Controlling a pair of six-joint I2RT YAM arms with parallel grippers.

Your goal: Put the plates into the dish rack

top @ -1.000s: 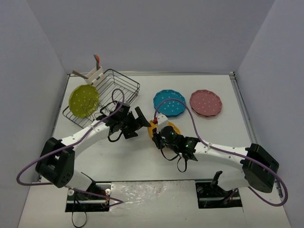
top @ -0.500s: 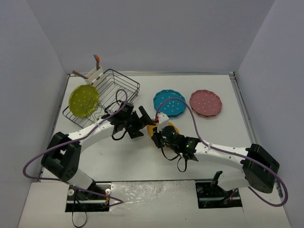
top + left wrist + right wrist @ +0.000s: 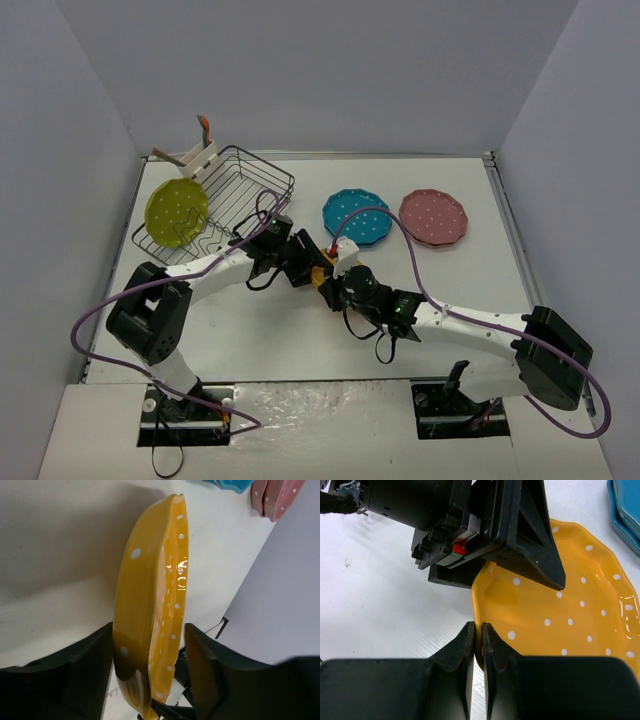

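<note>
An orange-yellow dotted plate (image 3: 321, 274) is held on edge in mid-table, tilted up off the surface. My right gripper (image 3: 478, 630) is shut on its near rim (image 3: 560, 615). My left gripper (image 3: 149, 630) straddles the rim right beside my right gripper: one finger (image 3: 95, 655) lies against the plate's underside, and the other finger (image 3: 200, 660) stands a little off its top face. A yellow-green plate (image 3: 177, 212) stands upright in the dish rack (image 3: 250, 180) at the back left. A teal plate (image 3: 357, 215) and a pink plate (image 3: 433, 216) lie flat at the back right.
A white utensil caddy (image 3: 195, 158) hangs on the rack's far left corner. Both arms meet at the centre of the table (image 3: 260, 330), with purple cables looping over them. The teal plate's edge (image 3: 625, 505) lies just beyond the held plate.
My left arm has reached right to the orange plate, and its wide-open jaws have come around the rim and narrowed. My right gripper has kept its hold on the plate.
</note>
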